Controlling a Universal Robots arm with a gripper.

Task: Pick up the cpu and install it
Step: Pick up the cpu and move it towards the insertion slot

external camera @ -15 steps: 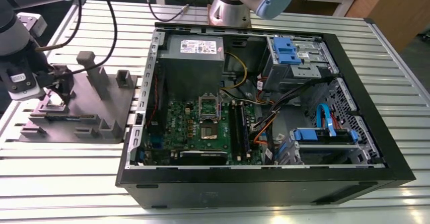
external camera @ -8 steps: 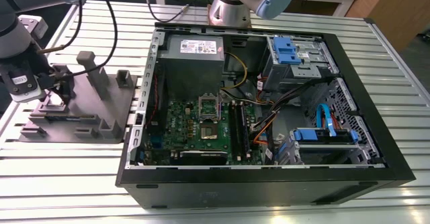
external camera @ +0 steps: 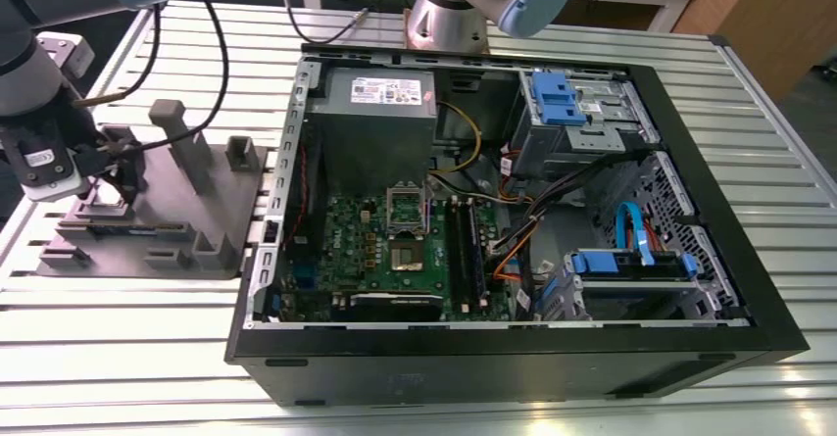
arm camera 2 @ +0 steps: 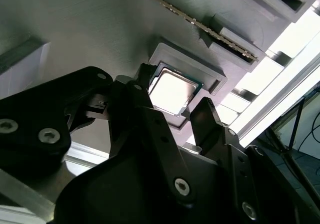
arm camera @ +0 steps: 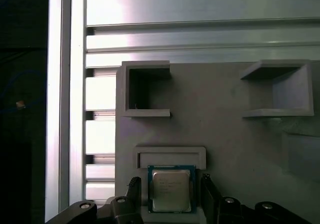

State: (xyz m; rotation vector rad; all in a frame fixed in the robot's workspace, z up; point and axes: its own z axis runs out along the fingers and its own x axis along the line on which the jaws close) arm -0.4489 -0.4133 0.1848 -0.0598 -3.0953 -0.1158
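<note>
Silvery cpu [arm camera: 171,190] lies in the grey holder [arm camera: 225,134] between the spread jaws.

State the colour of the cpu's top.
Silvery-grey cpu top, bluish edge; best in the first wrist view.

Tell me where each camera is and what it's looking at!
Exterior view: above, off the arm, facing down on computer case, holder block, arm.
First wrist view: on the wrist, facing squarely onto the cpu; the open gripper shows.
Second wrist view: on the wrist, slanting along the gripper.
Both wrist views share the cpu.
</note>
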